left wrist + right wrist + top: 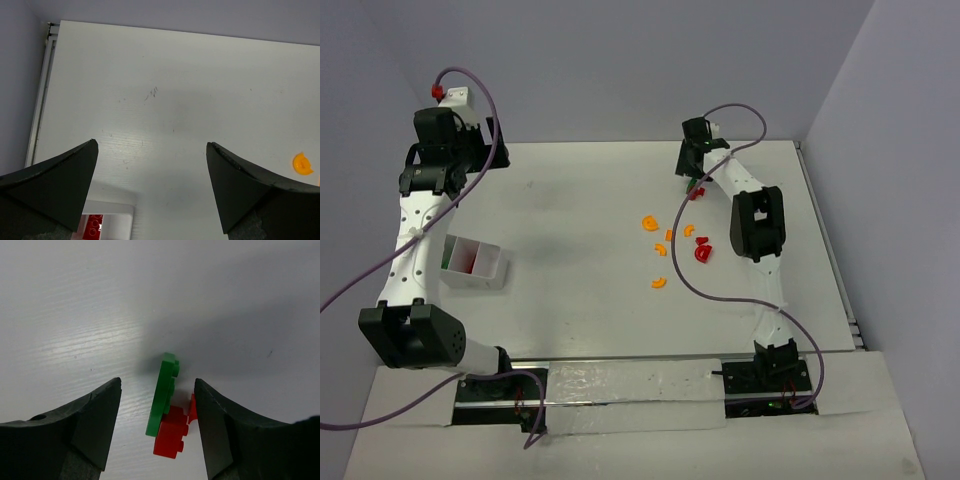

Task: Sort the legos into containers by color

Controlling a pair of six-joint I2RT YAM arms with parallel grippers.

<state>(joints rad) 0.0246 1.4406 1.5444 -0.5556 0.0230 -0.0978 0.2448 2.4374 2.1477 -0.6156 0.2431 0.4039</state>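
A green lego [164, 395] stands on edge between the fingers of my right gripper [157, 380], with a red lego [171, 432] against it and a small red piece [192, 407] touching the right finger. The jaws stand apart, with a gap on the left side. From above, the right gripper [692, 185] is at the far side of the table, and orange legos [650, 222] and red legos [702, 252] lie nearer. My left gripper [151, 143] is open over bare table. The white container [475, 262] holds a red lego [92, 225].
An orange piece [302, 164] lies at the right edge of the left wrist view. The table's left rim [42, 85] runs beside the wall. Purple cables loop off both arms. Walls close the table at the back and right.
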